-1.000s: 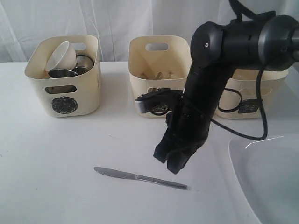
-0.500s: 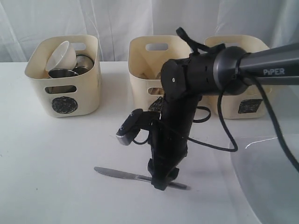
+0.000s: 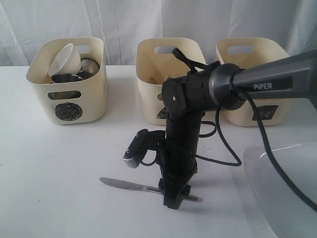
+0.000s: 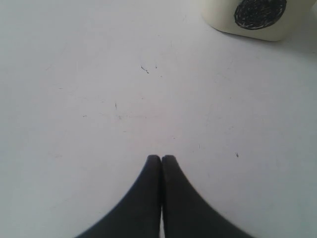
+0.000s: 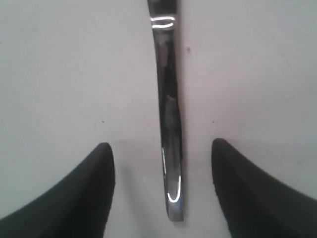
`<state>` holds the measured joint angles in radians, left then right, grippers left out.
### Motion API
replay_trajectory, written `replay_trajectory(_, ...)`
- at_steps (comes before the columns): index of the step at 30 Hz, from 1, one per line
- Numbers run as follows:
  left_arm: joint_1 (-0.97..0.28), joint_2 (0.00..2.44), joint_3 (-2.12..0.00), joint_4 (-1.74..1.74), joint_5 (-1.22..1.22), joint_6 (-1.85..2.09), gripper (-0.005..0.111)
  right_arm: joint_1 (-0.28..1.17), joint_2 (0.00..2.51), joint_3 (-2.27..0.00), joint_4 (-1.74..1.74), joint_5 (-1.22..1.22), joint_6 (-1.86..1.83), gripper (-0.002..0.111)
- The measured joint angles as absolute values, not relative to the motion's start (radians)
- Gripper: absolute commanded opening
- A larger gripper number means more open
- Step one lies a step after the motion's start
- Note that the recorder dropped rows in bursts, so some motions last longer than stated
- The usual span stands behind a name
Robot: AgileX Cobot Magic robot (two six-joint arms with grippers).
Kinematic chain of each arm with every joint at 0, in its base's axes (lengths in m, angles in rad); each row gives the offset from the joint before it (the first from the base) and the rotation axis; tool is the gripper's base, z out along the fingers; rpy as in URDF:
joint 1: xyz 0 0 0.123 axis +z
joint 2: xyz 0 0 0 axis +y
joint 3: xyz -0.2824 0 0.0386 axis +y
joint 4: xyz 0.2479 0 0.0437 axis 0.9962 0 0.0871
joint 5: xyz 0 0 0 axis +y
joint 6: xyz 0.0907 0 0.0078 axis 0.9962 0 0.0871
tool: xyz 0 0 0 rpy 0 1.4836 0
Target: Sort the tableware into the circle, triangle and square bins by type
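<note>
Steel knife [image 5: 168, 124] lies flat on table [image 3: 59, 163]. Your right gripper [image 5: 162, 151] spread, one finger each side of handle. Likely thin, stiff, light, slippery: pinch handle low, squarely. Left gripper [image 4: 161, 159] pressed together, empty.

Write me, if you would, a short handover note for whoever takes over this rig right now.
Left gripper: shut, empty, above bare table near the circle bin.
Right gripper: open, low at the table, fingers either side of the knife handle, not closed.
Done: white bowl and steel cups are in the circle bin.
Left: grasp the knife and bin it; the translucent tub stands on the table, right side.
</note>
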<state>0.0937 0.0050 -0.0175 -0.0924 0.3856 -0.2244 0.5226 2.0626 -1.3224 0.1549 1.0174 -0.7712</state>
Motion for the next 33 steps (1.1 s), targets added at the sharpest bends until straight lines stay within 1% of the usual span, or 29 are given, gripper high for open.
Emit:
replay_trajectory(3,0.094,0.005,-0.017,-0.092,0.386,-0.224,0.000,0.534,2.075,-1.329,0.119,1.019,-0.766,0.049)
replay_trajectory(8,0.094,0.005,-0.017,-0.092,0.386,-0.224,0.000,0.566,2.091,-1.339,0.024,0.996,-0.689,0.049)
replay_trajectory(14,0.094,0.005,-0.017,-0.092,0.386,-0.224,0.000,0.578,2.101,-1.347,-0.131,0.912,-0.412,0.047)
replay_trajectory(18,0.094,0.005,-0.017,-0.092,0.386,-0.224,0.000,0.578,2.104,-1.351,-0.214,0.861,-0.319,0.046)
replay_trajectory(23,0.094,0.005,-0.017,-0.092,0.386,-0.224,0.000,0.578,2.110,-1.355,-0.241,0.844,-0.306,0.046)
replay_trajectory(33,0.094,0.005,-0.017,-0.092,0.386,-0.224,0.000,0.578,2.116,-1.358,-0.209,0.842,-0.392,0.046)
